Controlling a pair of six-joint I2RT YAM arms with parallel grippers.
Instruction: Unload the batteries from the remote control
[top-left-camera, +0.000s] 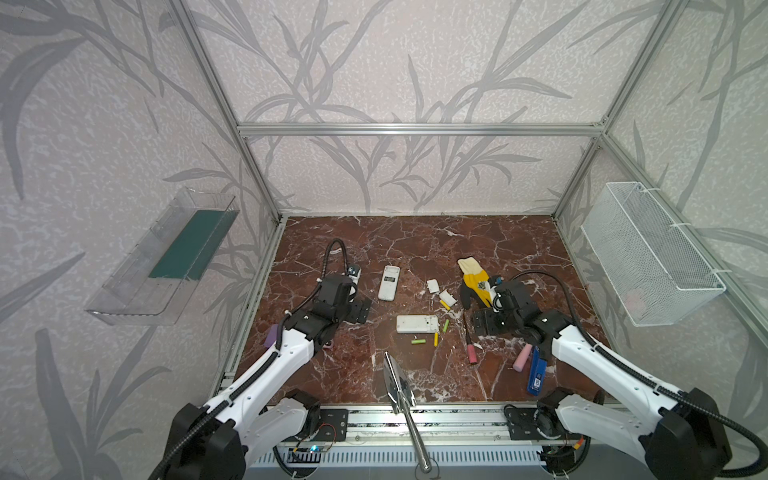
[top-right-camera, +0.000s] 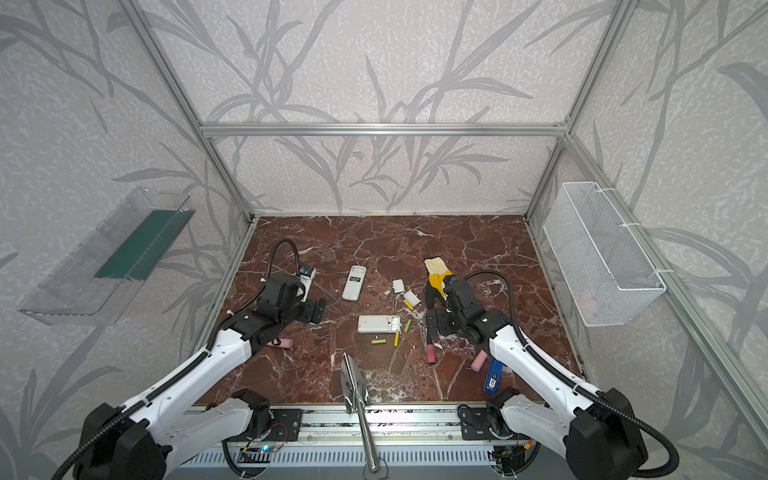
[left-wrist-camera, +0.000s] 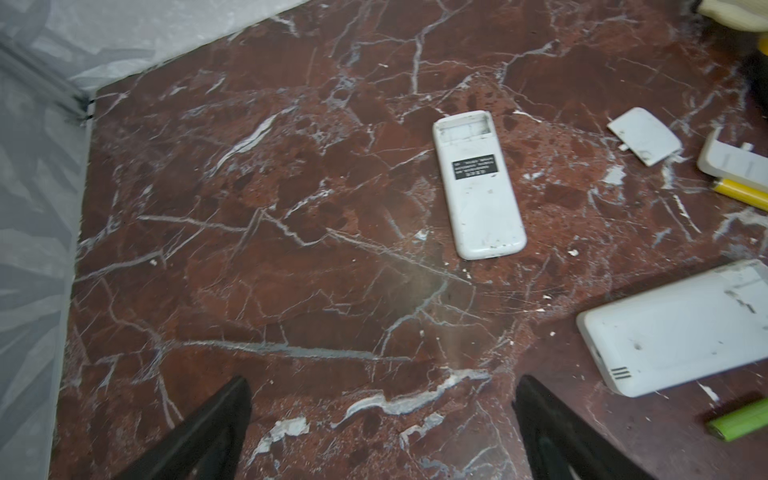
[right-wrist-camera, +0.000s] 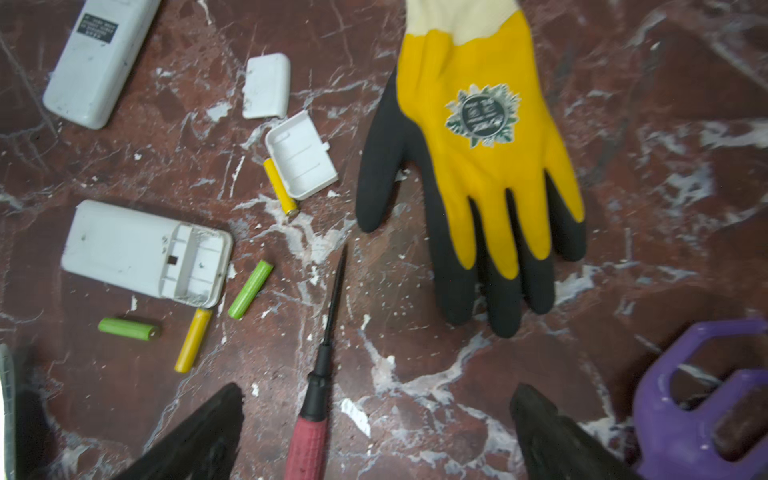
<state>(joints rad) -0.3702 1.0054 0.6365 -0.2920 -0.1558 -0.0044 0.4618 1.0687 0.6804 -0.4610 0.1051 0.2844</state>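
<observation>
Where the marble table (left-wrist-camera: 249, 208) spreads under me, my left gripper (left-wrist-camera: 382, 380) and right gripper (right-wrist-camera: 378, 388) both hang with jaws wide apart, empty. The nearer remote (right-wrist-camera: 145, 249) lies back-up, its compartment bare. A loose cover (right-wrist-camera: 301, 160) touches one yellow battery (right-wrist-camera: 281, 187); the other yellow battery (right-wrist-camera: 193, 340) and two lime batteries (right-wrist-camera: 250, 289) (right-wrist-camera: 129, 328) lie beside that remote.

Table (left-wrist-camera: 291, 208): marble look, red-brown with white veins, smooth, faint sheen. Remotes (left-wrist-camera: 482, 195): white plastic, matt, scuffed and dirt-specked. Covers (right-wrist-camera: 266, 85): same white plastic, one ribbed inside. Batteries (right-wrist-camera: 249, 289): smooth wraps, lime green and yellow, slight gloss. Glove (right-wrist-camera: 478, 166): yellow knit cloth, cream cuff, black grainy matt coating. Screwdriver (right-wrist-camera: 322, 361): dark matt metal shaft, pink textured handle. Trowel (top-left-camera: 398, 382): bright polished metal. Basket (top-left-camera: 648, 257): white wire mesh. Tray (top-left-camera: 137, 286): clear glossy plastic.
</observation>
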